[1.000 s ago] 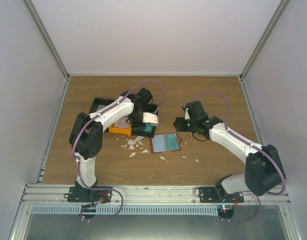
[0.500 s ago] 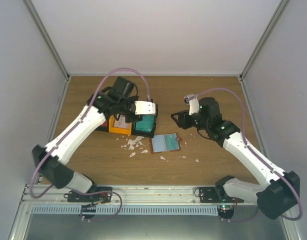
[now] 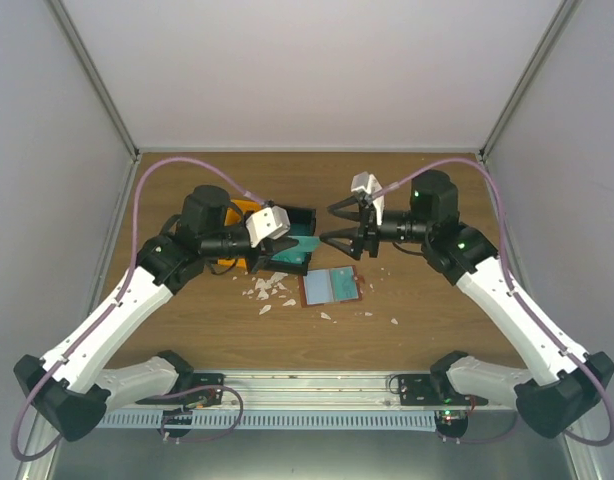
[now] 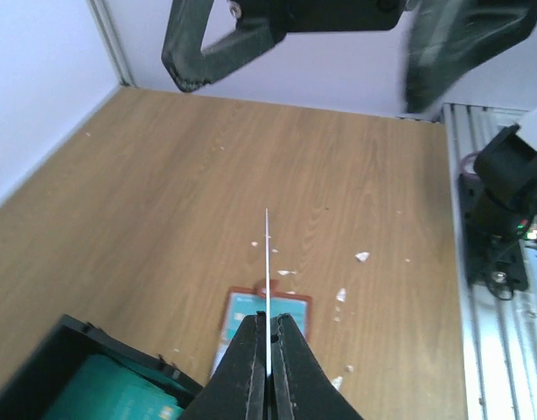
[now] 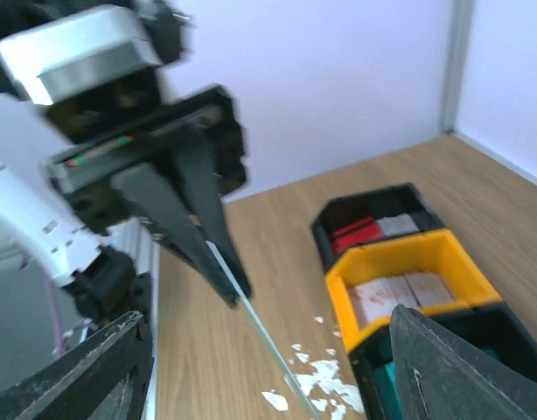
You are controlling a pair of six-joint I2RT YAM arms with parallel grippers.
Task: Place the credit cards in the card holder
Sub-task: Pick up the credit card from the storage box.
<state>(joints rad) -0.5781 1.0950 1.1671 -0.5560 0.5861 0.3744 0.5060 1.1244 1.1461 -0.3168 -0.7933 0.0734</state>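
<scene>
Holding the card point(image 4: 267, 262) pinched edge-on in your left gripper point(image 4: 268, 324), centre the spread right gripper point(image 3: 329, 223) around its free end.

My left arm point(image 3: 102, 325) and right arm point(image 3: 512, 320): white link shells, black joints, green status lamps point(image 3: 460, 241), a mauve cable point(image 3: 173, 161) along each. Left gripper point(image 4: 267, 325) and right gripper point(image 3: 335, 224): black tapered fingers point(image 4: 247, 367), white camera blocks point(image 3: 267, 222) behind.
</scene>
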